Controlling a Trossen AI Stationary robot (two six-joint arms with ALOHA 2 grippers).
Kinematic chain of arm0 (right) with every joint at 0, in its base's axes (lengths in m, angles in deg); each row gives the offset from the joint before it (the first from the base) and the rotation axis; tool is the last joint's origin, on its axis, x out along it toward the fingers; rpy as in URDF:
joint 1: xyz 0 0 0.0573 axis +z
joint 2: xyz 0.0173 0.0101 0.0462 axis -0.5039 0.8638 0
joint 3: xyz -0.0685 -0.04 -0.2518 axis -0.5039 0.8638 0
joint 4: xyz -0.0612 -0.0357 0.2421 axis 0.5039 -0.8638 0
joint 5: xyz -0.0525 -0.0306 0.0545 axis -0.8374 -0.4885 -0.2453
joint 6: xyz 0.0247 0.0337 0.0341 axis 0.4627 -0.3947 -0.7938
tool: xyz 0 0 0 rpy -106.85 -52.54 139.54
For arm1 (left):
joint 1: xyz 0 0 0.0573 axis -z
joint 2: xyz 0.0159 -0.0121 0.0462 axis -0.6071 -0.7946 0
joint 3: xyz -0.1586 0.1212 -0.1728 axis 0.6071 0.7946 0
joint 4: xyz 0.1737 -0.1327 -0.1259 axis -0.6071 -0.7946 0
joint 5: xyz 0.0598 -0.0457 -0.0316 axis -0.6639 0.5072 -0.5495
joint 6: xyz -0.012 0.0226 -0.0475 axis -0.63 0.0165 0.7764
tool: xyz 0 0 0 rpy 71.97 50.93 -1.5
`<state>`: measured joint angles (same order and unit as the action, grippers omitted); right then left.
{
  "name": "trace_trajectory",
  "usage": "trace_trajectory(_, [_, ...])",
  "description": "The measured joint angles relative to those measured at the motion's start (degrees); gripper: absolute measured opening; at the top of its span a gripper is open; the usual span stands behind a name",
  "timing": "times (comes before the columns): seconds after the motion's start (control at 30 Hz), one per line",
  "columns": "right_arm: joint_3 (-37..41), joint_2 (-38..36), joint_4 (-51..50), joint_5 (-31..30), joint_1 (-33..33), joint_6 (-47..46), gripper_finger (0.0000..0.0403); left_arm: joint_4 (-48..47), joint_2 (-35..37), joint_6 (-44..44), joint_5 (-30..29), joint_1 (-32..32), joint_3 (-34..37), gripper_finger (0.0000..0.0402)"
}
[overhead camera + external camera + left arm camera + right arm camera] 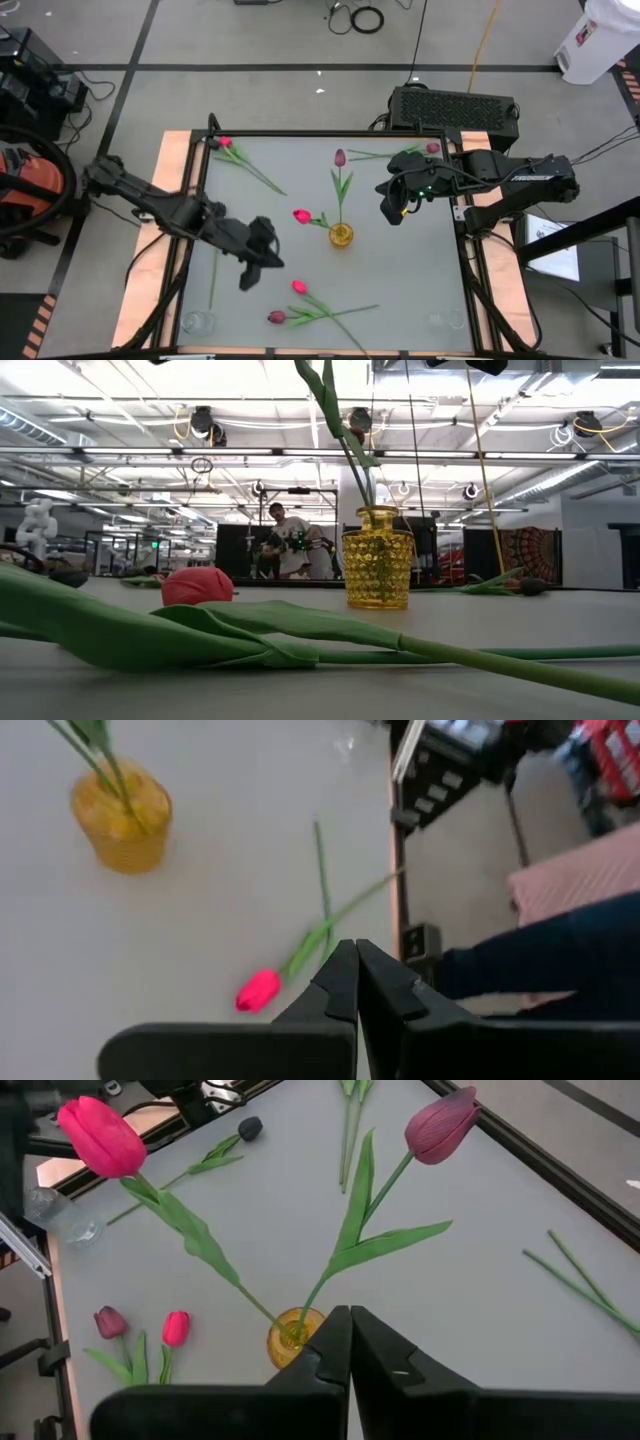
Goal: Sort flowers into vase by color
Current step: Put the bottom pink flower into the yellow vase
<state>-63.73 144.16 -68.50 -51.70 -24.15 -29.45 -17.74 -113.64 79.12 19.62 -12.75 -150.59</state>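
Note:
A yellow glass vase point(341, 235) stands mid-table and holds two flowers by their stems: a pink tulip point(100, 1135) and a maroon one point(440, 1125). More flowers lie flat on the table: a pink one point(225, 143) at the far left, one point(432, 148) at the far right, and a pink point(298, 287) and a maroon point(276, 317) near the front edge. My left gripper point(258, 262) hovers shut left of the vase, above the table, with the front pink tulip point(258, 990) beyond it. My right gripper point(390, 212) hangs shut right of the vase point(295, 1335), holding nothing.
Small clear glass vases stand at the front left corner point(197, 322) and front right corner point(445, 320). A dark-headed flower lies near the left edge. A raised black frame point(330, 133) borders the table.

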Motion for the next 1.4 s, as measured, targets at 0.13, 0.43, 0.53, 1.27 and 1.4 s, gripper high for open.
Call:
trace_trajectory(0.13, [0.0, 0.0, 0.0, 0.0, 0.0, -0.3, 0.0000, 0.7, -4.4, -1.8, 0.0, 2.0, 0.0, 0.0002])
trace_trajectory(0.43, [0.0, 0.0, 0.2, -0.1, 0.0, -1.5, 0.0000, 9.5, -11.6, -4.4, -0.1, 3.0, 0.0, 0.0010])
trace_trajectory(0.53, [0.0, 0.0, 0.2, -0.1, 0.0, -2.0, 0.0000, 10.6, -13.3, -4.4, -0.1, 2.9, 0.0, 0.0028])
trace_trajectory(1.27, [0.0, 0.0, 0.5, -1.5, 0.0, -0.4, 0.0000, 10.3, -24.8, -5.6, 3.5, 2.4, 0.0, 0.0061])
trace_trajectory(1.4, [0.0, 0.0, 0.5, -1.5, 0.0, -0.3, 0.0000, 10.7, -25.8, -7.5, 4.6, 1.3, 0.0, 0.0061])
